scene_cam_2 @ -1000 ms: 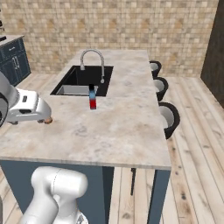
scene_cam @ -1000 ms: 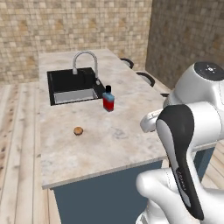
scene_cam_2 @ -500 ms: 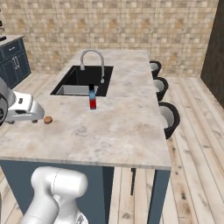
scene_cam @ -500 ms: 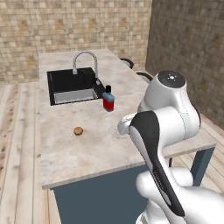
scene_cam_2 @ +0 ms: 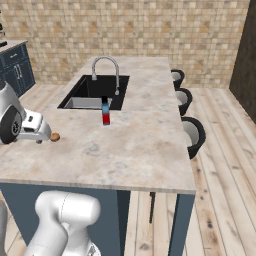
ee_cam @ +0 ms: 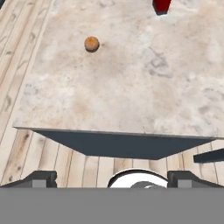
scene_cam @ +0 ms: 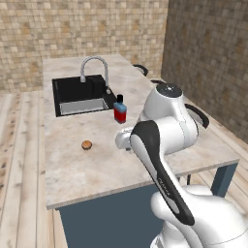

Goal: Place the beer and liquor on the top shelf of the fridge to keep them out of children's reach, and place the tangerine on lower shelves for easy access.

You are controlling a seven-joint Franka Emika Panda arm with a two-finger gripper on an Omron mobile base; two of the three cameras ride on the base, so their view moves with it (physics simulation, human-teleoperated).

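The tangerine lies alone on the marble island counter. Behind it, by the sink's corner, stands the liquor, a squat bottle with blue shoulders and a red body; its red base shows as liquor at the hand view's top edge. My gripper hangs over the counter's front edge, open wide, and its dark fingertips hold nothing. In the left base view the gripper is right of the tangerine and apart from it. The beer and the fridge are out of view.
A black sink with a curved faucet is set into the counter's far half. Dark stools line the island's right side. Wooden floor surrounds the island, brick walls stand behind it, and a blue cabinet is at the far left.
My arm has swung left from the counter's right end to over its front half, bringing the hand nearer the tangerine. The bottle and fruit have not moved.
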